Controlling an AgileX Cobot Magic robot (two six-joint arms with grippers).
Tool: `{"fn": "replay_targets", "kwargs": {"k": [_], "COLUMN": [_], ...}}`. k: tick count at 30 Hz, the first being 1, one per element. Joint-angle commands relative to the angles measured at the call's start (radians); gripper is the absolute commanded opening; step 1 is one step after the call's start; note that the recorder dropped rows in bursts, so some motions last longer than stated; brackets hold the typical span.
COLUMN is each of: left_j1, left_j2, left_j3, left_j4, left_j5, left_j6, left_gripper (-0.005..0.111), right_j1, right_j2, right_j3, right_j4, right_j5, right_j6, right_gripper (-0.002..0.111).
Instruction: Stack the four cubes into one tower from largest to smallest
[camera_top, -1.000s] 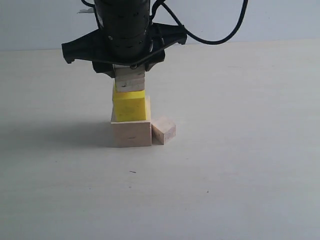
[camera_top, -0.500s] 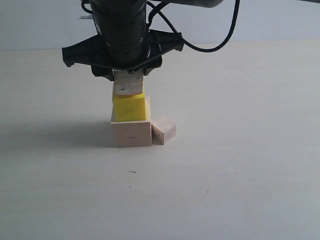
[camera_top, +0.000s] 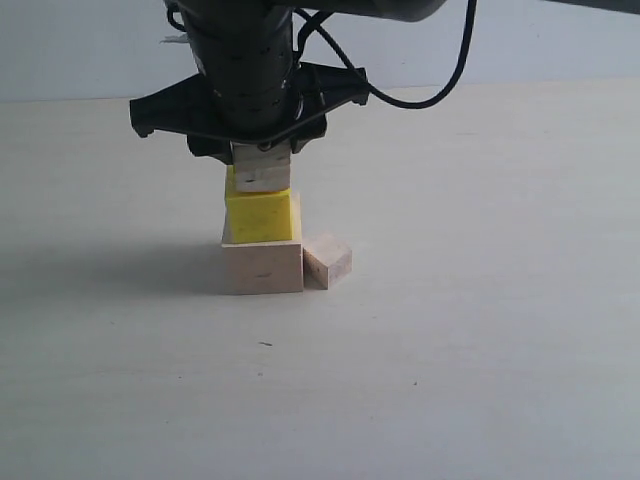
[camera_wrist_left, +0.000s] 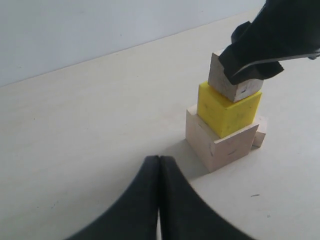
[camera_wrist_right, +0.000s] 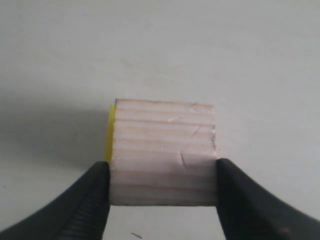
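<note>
Right hand (camera_top: 262, 165) was over the stack, pointing down at a tilt. Its fingers were part-open and clamped on two opposite sides of a small pale cube (camera_top: 262, 179). The right wrist view confirmed it: both black fingers were flush against the cube's side faces, with a sliver of yellow showing past one edge. The cube's underside looked to be in contact with the top of the yellow cube (camera_top: 260, 215); couldn't tell whether its weight was on it. It sat a bit offset and off-square to the yellow one.

Yellow cube was on the large pale cube (camera_top: 262, 267), set about midway across it in the exterior view. The large one was flat on the desk (camera_top: 480, 350).

Second small pale cube (camera_top: 329, 260) was on the desk at the large cube's right side, turned at an angle, touching it or nearly so.

Left hand (camera_wrist_left: 159, 160) was well clear of the stack, high over the desk, fingers pressed together with nothing between them.
</note>
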Motion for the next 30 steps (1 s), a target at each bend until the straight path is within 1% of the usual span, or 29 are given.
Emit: {"fn": "replay_targets", "kwargs": {"k": [1,14,25,30], "left_j1": [0.003,0.003,0.003,0.003], "left_j2": [-0.007,-0.031,-0.031,-0.031], "left_j3": [0.003,0.003,0.003,0.003], "left_j4": [-0.010,-0.010,-0.010,-0.010], "left_j5": [-0.009,-0.009,-0.009,-0.009], "left_j6": [-0.008,-0.008,-0.008,-0.008], "left_gripper": [0.000,0.000,0.000,0.000], "right_j1": [0.000,0.002,0.002,0.018], "right_j2": [0.012,0.012,0.012,0.012], "right_j3": [-0.010,-0.010,-0.010,-0.010], "right_j4": [-0.012,0.037,0.040,0.027], "right_j5": [-0.006,-0.014,0.012,0.014], "right_j6": [0.004,0.004,0.004,0.004], "right_gripper": [0.000,0.000,0.000,0.000]}}
